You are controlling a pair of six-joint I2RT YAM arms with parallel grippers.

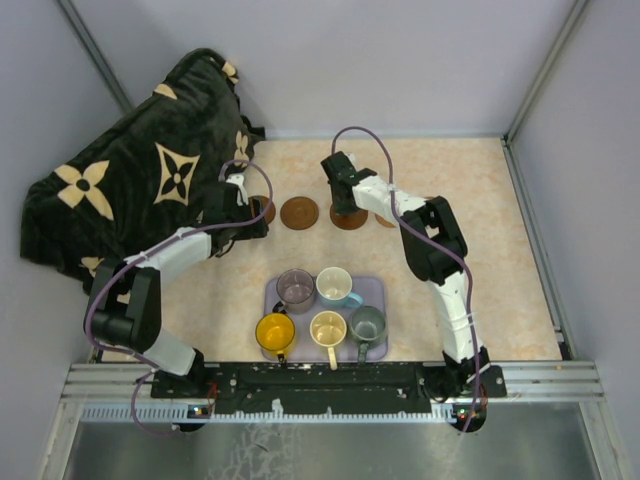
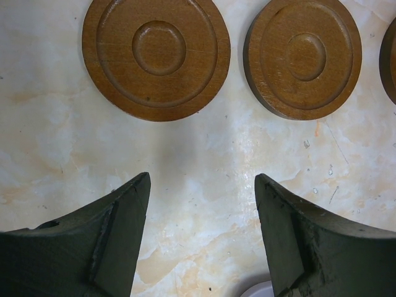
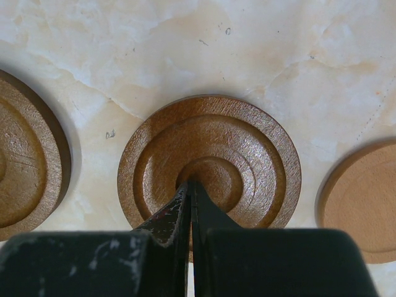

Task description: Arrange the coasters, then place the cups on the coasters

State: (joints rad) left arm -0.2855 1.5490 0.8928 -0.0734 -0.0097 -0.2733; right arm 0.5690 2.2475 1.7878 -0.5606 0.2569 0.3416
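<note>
Coasters point(image 1: 299, 212) flat in sideways row; left fingers point(image 2: 117, 241) apart, right fingers point(image 3: 164, 224) clenched.

closed hand point(image 3: 190, 192) tips over centre coaster point(image 3: 247, 154), darker coaster point(image 3: 25, 161) left (partly cropped), lighter coaster point(image 3: 365, 198) right, marbled table point(image 3: 185, 49)

**Stock count from my feeds**

- cups: five; yellow point(image 1: 275, 332), cream point(image 1: 328, 327), grey-green point(image 1: 367, 322), purple-grey point(image 1: 296, 288), white-and-blue point(image 1: 335, 286).
- coasters: I make out four; three dark point(image 1: 268, 210) point(image 1: 299, 212) point(image 3: 247, 154), one lighter point(image 3: 362, 198).
- tray point(image 1: 373, 291): one, lavender.
- blanket point(image 1: 140, 180): one, black, flower-patterned.
- arms: two; left point(image 1: 170, 250), right point(image 1: 432, 240).
</note>
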